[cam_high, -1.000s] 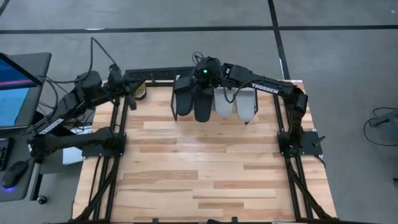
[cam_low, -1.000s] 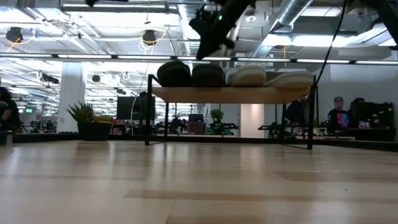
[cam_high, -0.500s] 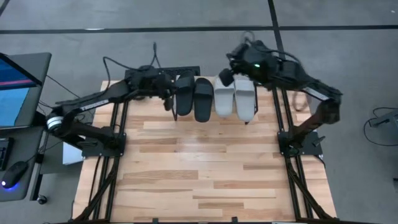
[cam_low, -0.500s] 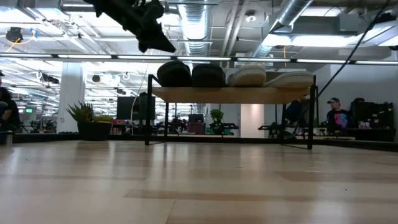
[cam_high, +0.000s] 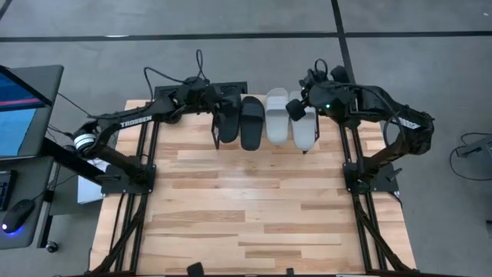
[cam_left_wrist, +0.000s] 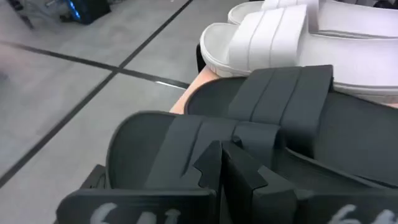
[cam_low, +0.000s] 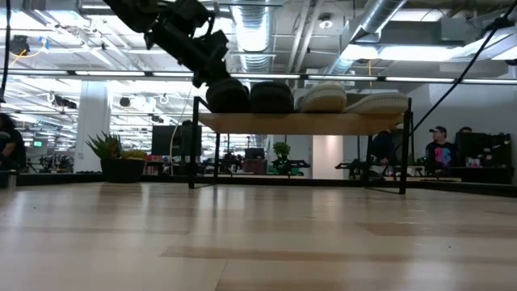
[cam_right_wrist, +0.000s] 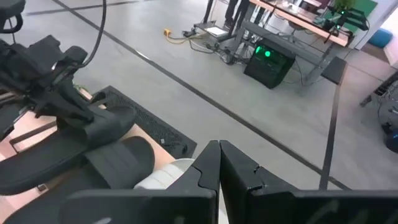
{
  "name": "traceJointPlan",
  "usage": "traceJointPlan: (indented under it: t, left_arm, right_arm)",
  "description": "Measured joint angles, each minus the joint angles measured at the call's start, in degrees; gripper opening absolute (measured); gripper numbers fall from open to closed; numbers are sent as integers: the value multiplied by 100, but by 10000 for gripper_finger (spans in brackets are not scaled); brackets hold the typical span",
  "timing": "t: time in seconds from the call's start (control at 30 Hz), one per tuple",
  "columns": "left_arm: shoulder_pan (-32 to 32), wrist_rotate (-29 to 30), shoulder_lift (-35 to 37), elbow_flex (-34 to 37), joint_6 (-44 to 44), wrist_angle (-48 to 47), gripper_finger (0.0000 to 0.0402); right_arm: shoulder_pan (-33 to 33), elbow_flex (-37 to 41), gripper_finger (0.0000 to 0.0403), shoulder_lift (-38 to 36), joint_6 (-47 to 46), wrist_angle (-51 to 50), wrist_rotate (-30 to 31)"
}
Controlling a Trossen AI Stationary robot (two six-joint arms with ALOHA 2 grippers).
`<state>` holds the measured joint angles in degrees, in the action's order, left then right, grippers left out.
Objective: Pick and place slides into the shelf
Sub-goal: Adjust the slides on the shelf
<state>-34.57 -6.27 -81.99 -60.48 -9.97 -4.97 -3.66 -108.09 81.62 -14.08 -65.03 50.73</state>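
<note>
Four slides lie side by side on the shelf (cam_low: 299, 123) at the table's far edge: two black ones (cam_high: 228, 121) (cam_high: 252, 123) on the left, two light grey ones (cam_high: 276, 125) (cam_high: 304, 131) on the right. My left gripper (cam_left_wrist: 221, 152) is shut and slants down onto the leftmost black slide (cam_low: 228, 95) from the table's left. My right gripper (cam_high: 294, 109) is shut and hangs high above the grey slides (cam_right_wrist: 174, 173), holding nothing. It is above the top of the low view. My left gripper has its shut fingertips (cam_low: 215, 76) at the wide strap (cam_left_wrist: 186, 134) of the leftmost black slide, slanting down from the table's left. Whether the tips touch the strap I cannot tell. The slide lies flat on the shelf's plank.
The bare wooden tabletop (cam_high: 254, 208) stretches from the shelf to the near edge. A black strip with cables (cam_high: 192, 88) lies behind the shelf. A screen (cam_high: 19, 100) stands off the table's left. People (cam_low: 440, 145) sit in the room beyond.
My left gripper has swung from the table's far left corner toward the right and down to the leftmost black slide. My right gripper has risen from above the black slides, gone toward the table's right over the grey slides, and turned. The slides have kept their places.
</note>
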Motion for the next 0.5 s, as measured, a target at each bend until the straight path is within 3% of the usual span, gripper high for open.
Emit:
traceJointPlan:
  t: [0.5]
  left_arm:
    - [265, -594, -244, -12, -833, -352, 0]
  right_arm:
    - [65, 28, 0, 22, -247, -89, 38]
